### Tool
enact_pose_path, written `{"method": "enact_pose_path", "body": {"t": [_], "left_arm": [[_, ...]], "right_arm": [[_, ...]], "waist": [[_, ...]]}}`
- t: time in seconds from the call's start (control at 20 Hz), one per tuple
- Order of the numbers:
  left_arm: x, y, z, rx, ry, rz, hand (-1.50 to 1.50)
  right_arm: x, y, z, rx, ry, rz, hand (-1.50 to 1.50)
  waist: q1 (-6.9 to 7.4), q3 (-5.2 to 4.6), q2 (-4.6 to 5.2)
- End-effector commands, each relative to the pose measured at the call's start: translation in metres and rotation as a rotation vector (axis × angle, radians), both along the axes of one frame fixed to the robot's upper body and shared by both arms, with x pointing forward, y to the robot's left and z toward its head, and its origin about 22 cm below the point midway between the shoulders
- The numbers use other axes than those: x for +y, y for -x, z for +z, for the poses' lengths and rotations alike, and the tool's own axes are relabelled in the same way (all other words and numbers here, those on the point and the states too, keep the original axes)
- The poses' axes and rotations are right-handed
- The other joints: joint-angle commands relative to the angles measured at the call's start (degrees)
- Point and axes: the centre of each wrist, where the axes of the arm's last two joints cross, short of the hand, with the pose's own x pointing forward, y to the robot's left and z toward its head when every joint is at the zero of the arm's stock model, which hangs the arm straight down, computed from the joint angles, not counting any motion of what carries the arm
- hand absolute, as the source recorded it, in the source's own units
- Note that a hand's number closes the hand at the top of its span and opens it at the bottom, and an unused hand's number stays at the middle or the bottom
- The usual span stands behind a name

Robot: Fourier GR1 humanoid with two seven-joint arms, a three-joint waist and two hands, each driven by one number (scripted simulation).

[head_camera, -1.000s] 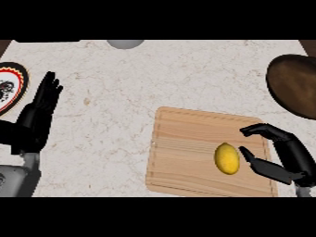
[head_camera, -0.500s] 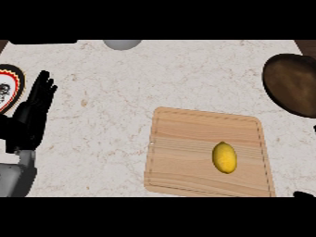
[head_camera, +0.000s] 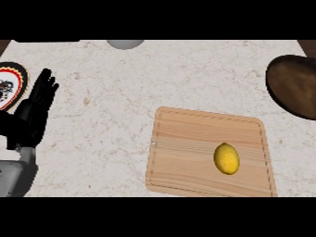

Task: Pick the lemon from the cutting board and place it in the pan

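In the head view, your right robot hand is gone. One second ago it sat curled just beside the lemon, on the lemon's right. Half a second ago only its tips showed at the right edge. Now you see none of it, so you cannot tell how its fingers stand.

The lemon [head_camera: 226,158] has not moved. It lies on the cutting board [head_camera: 187,152], on the right half, near you. Nothing touches it. So the pick did not happen, and the lemon is not lifted yet.

The pan [head_camera: 301,87] is at the far right of the worktop [head_camera: 174,78], dark brown and round, with its right side cut off by the edge. It sits well apart from the lemon, just past the far right corner of the board. Nothing is in the part you can see.

Your left robot hand [head_camera: 30,115] rests at the left, fingers straight and pointing far, holding nothing. It is beside a plate [head_camera: 9,76] with a red, white and black pattern. It has stayed in the same spot.

What does this mean? I think you must start the reach again. Bring the right hand back over the board, close it round the lemon, then carry it far and right to the pan.
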Motion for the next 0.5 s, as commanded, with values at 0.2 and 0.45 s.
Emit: {"method": "enact_pose_path", "body": {"t": [0.2,0.45], "left_arm": [[-0.017,-0.018,-0.003,-0.008,-0.005,-0.012,0.0],[-0.028,0.001,-0.008,-0.017,0.003,-0.017,0.0]], "right_arm": [[0.062,-0.009,0.031,-0.015,0.08,-0.014,-1.5],[0.078,-0.025,0.036,0.082,0.045,0.083,-1.5]], "waist": [[1.03,0.1,0.28],[1.38,0.11,0.22]]}}
